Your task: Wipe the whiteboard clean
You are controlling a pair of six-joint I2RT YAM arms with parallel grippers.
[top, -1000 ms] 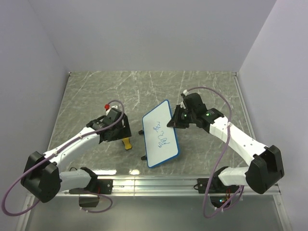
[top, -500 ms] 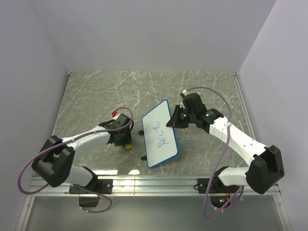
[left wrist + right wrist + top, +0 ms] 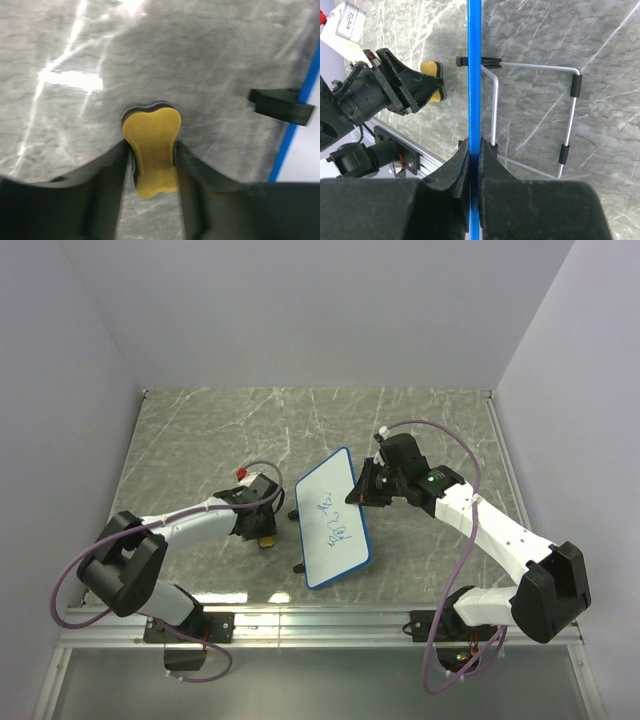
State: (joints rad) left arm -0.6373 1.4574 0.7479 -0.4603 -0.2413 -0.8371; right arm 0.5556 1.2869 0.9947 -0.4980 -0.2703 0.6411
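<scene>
Our left gripper [image 3: 152, 165] has the yellow eraser [image 3: 151, 131] between its fingers on the marble table [image 3: 200, 430], at 9 o'clock of the whiteboard [image 3: 333, 530]. Our right gripper [image 3: 474, 152] is clamped on the board's blue frame at its 2 o'clock edge. We see the board propped mid-table on its wire stand [image 3: 535, 120], with blue scribbles [image 3: 332, 521] on its face.

whiteboard [image 3: 333, 531] blue scribbles | right tool [image 3: 362, 492] on its edge | left tool [image 3: 262, 528] at yellow eraser [image 3: 265, 541]
</scene>
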